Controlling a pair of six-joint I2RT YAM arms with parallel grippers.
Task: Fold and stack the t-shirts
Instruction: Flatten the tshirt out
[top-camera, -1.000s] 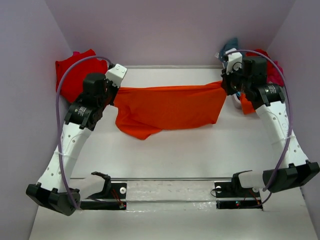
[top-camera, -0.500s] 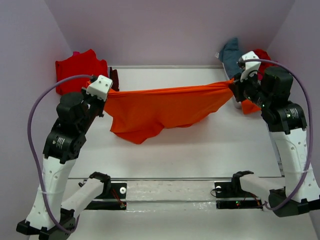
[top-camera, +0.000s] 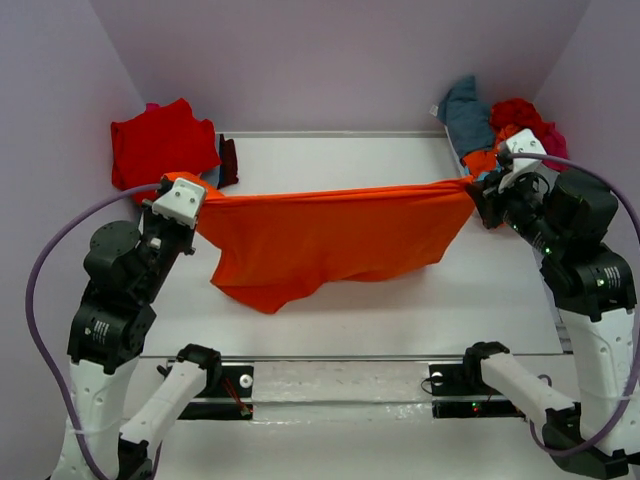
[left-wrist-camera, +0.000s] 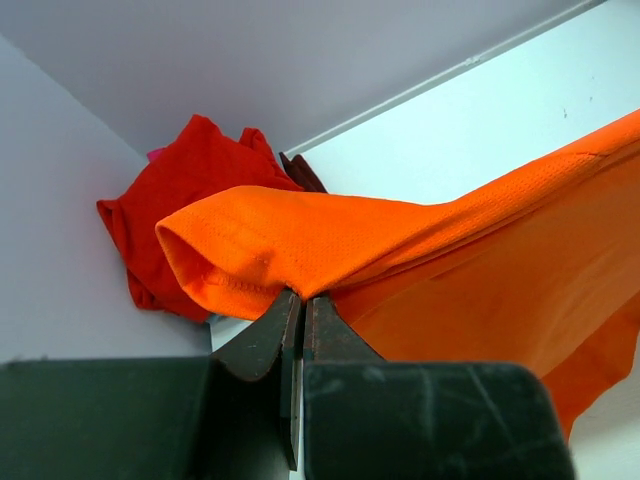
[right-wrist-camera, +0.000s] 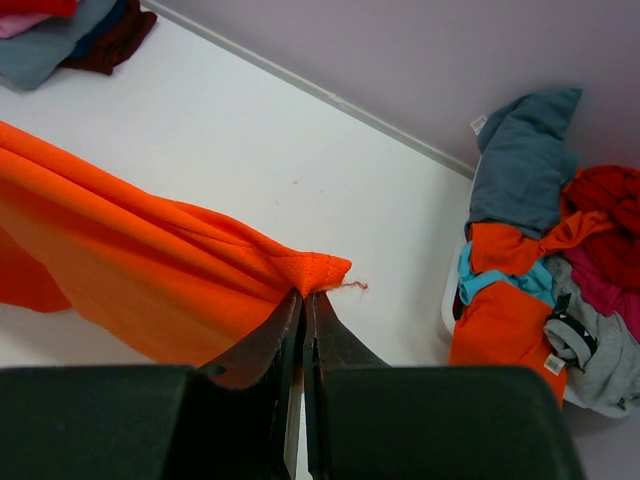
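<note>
White tabletop (top-camera: 380, 330) spreads out beneath us, closed in by pale lilac walls (top-camera: 330, 60) on three sides. Above it we hold the orange shirt (top-camera: 330, 235) stretched between our two claws. Its top edge is pulled into a nearly straight line from left to right. The rest hangs as a loose sheet, sagging lowest toward the left. We cannot tell whether that lowest fold touches the table.

In the far right corner lies a heap of shirts (top-camera: 505, 125). A teal one (right-wrist-camera: 520, 150) sits on the far side, with a red one (right-wrist-camera: 610, 200), a magenta one (right-wrist-camera: 600, 285) and a grey one (right-wrist-camera: 600, 350) beside it. Nearest to us in the heap is another orange piece (right-wrist-camera: 495, 330) with a strip of light blue cloth (right-wrist-camera: 490, 280) across it.

In the far left corner a red shirt (top-camera: 160, 145) lies on top of a stack of folded clothes, and a small dark maroon cloth (top-camera: 229, 160) lies just beside it on the right.

Our left claw (left-wrist-camera: 303, 297) is pinched tight on a bunched corner of the orange shirt, and the hem rolls over above the tips. Our right claw (right-wrist-camera: 303, 293) is clamped on the opposite corner, where a short loose thread (right-wrist-camera: 352, 286) sticks out to the right.
</note>
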